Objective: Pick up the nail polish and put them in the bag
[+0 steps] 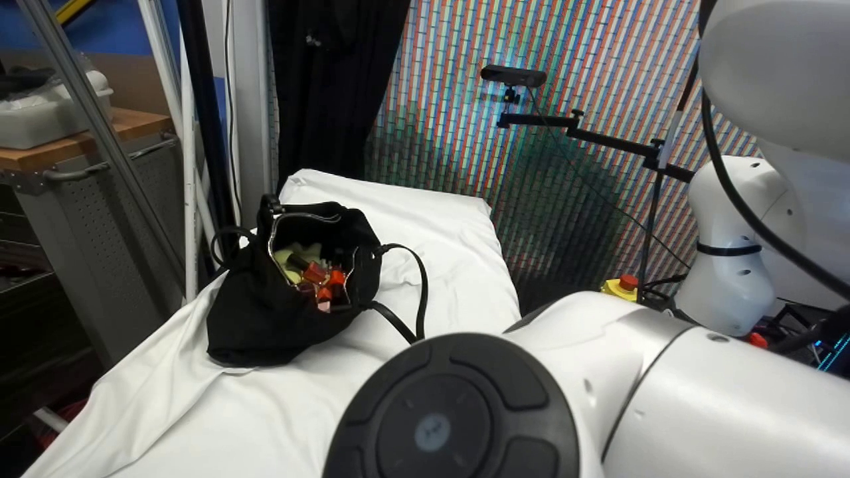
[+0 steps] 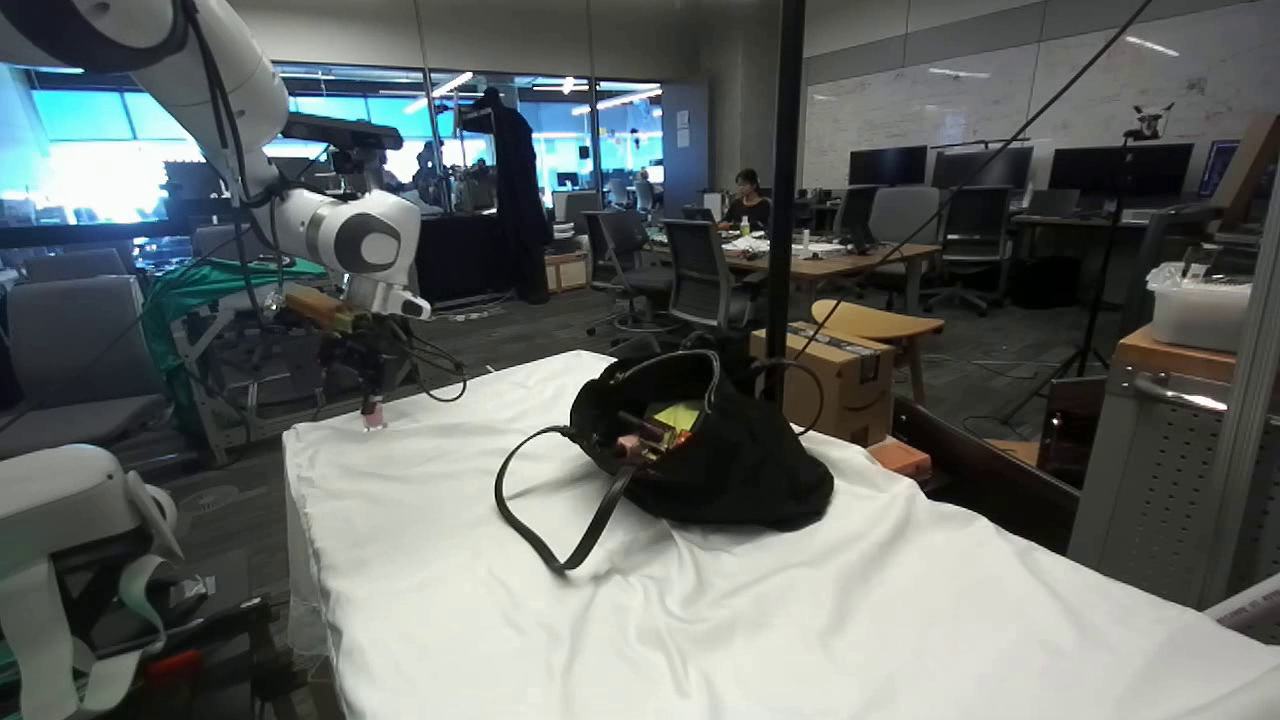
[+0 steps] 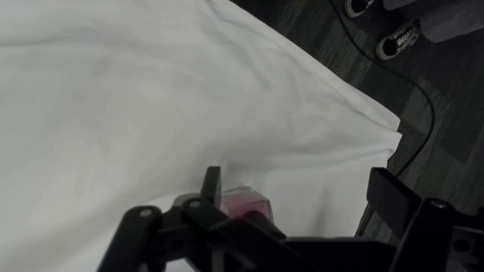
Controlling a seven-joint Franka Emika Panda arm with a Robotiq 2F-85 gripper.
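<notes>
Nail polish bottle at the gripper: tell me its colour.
The nail polish bottle is pink, seen best in the wrist view.

Wrist view: exposure dim; the white cloth [image 3: 113, 113] renders grey with soft-edged shadows, the floor [image 3: 446, 121] and the claw [image 3: 297, 183] near-black. Both exterior views: exposure brighter, cloth pale; fabric detail of the bag [image 1: 252, 309] merges into black. The nail polish [image 1: 315, 273] lacks sharpness. In an exterior view, the windows [image 2: 95, 150] overexpose to white-blue glare; light strips reflect on the whiteboard [image 2: 970, 105].
</notes>
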